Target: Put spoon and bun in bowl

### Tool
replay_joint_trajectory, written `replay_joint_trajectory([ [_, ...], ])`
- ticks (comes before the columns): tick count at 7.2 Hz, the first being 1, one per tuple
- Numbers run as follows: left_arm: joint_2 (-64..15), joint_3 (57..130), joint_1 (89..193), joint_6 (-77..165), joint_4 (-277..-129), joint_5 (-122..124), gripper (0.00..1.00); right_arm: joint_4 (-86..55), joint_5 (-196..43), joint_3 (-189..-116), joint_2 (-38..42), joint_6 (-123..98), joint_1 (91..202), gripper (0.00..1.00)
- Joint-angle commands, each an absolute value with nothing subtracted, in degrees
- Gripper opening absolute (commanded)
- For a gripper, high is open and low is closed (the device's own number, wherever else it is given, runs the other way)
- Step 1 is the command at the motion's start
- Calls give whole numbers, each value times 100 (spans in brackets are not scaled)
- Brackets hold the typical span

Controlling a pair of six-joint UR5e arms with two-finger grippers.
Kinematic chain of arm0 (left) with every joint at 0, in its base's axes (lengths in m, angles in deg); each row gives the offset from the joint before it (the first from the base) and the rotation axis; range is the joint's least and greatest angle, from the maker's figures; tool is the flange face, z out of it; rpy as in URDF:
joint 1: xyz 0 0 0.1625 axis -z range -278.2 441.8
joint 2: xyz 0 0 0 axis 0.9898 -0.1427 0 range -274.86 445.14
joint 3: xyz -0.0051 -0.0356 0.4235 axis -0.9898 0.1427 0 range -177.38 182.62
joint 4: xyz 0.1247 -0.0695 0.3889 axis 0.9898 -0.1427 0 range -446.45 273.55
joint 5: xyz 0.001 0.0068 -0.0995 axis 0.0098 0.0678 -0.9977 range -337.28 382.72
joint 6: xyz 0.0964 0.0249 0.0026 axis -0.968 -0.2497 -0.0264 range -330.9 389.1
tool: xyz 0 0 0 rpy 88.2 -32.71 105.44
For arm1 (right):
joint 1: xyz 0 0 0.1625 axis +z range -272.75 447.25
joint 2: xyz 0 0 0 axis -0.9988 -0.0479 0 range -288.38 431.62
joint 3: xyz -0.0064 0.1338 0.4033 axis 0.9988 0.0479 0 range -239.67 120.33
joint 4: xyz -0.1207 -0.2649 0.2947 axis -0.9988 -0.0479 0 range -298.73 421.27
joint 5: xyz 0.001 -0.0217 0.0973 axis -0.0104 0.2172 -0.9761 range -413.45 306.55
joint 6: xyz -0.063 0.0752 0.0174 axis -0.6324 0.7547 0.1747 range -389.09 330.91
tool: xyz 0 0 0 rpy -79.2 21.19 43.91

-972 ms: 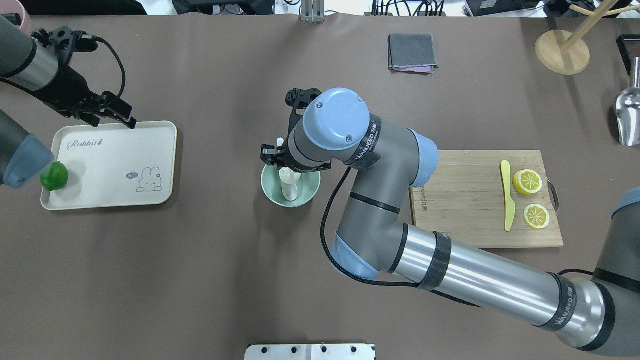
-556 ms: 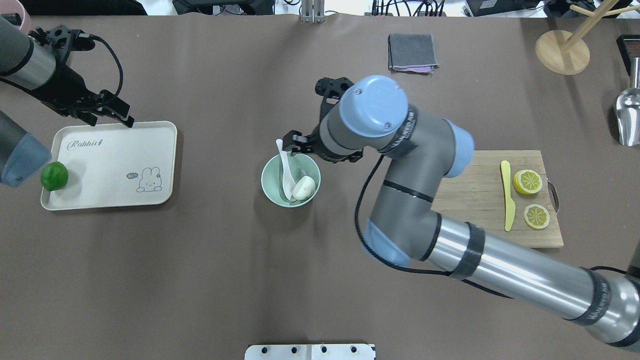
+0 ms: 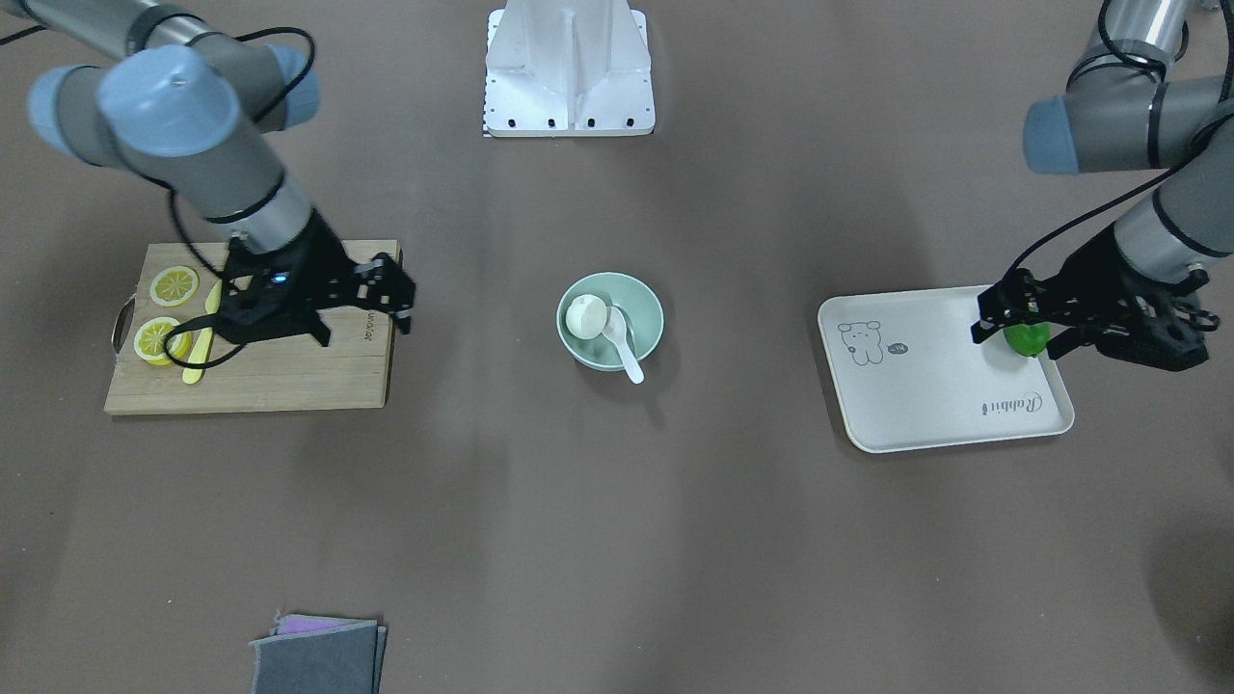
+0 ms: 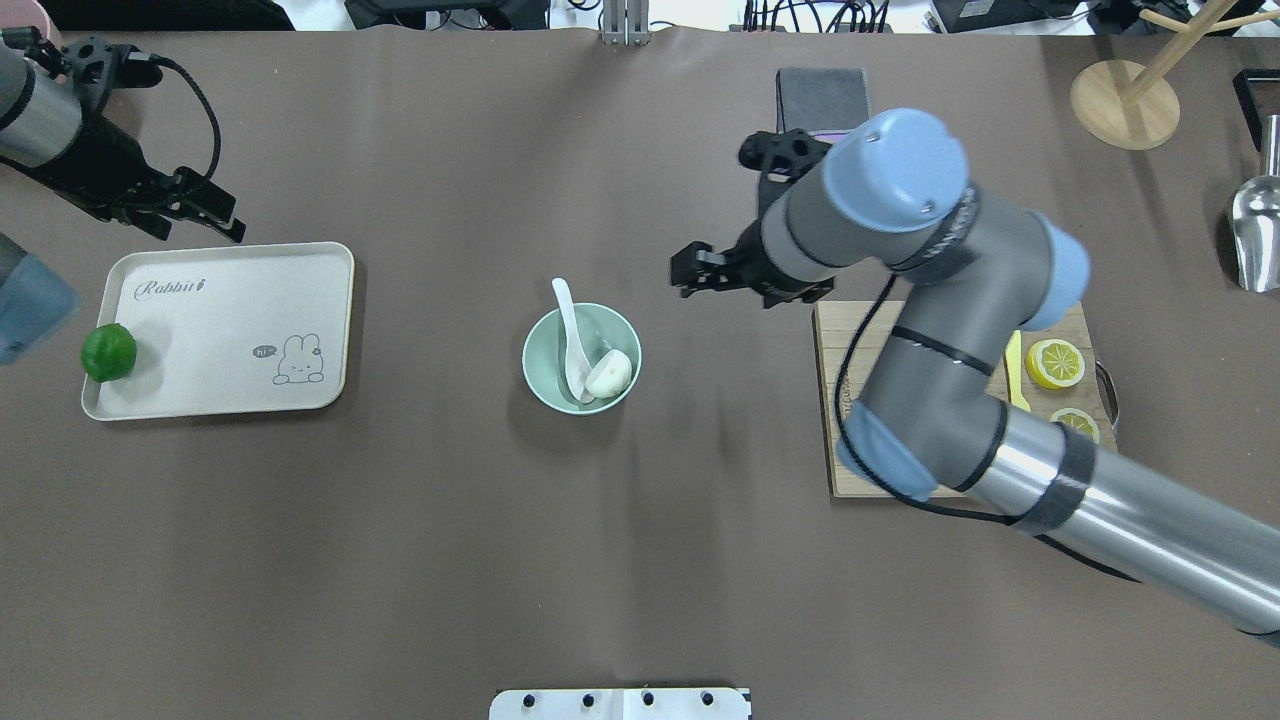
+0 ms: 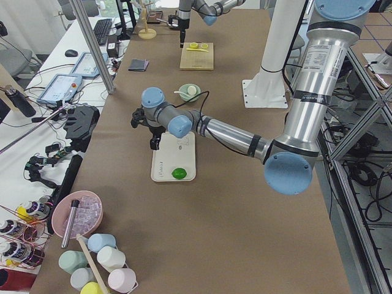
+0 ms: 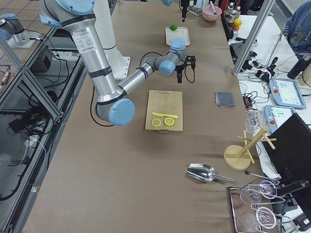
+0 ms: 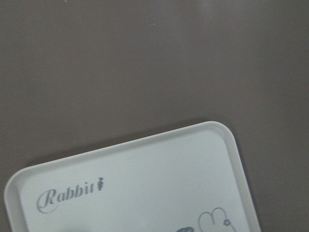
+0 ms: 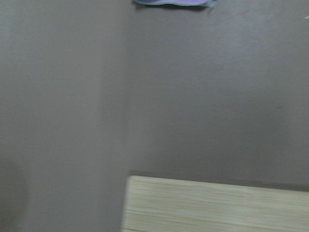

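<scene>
The pale mint-green bowl [image 4: 533,340] [image 3: 648,306] stands at the table's middle. The white spoon [image 4: 570,335] [image 3: 625,352] lies in it with its handle over the far rim. The white bun [image 4: 609,373] [image 3: 585,315] sits in the bowl beside the spoon's scoop. My right gripper [image 4: 686,274] [image 3: 403,294] is open and empty, raised to the right of the bowl near the cutting board's corner. My left gripper [image 4: 200,230] [image 3: 1012,337] is open and empty above the beige tray's far edge.
The beige rabbit tray [image 4: 230,330] holds a green lime [image 4: 108,352]. A wooden cutting board [image 4: 840,400] carries lemon slices [image 4: 1055,362] and a yellow knife [image 3: 198,352]. A grey cloth [image 4: 815,85], a wooden stand [image 4: 1125,100] and a metal scoop [image 4: 1258,235] lie at the back right.
My right gripper has let go of the bun, left it in the bowl and drawn back to the right. My left gripper has drifted back and left.
</scene>
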State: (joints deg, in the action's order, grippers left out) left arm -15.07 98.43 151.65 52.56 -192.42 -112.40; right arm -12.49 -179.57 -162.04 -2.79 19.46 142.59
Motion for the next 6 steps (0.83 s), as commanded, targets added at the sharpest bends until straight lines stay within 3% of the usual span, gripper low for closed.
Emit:
replay_joint_trajectory([
  [1, -1023, 9825, 16016, 3857, -19018, -11316, 98, -1273, -18737, -16163, -1455, -428, 15671, 100],
  [3, -611, 9824, 16851, 2259, -18535, -11325, 98, -1945, -18793, -16118, -1951, -2162, 16535, 100],
  [6, 84, 10044, 16986, 1803, -18603, -11281, 98, -2495, -18801, -16136, -1978, -3023, 16890, 100],
])
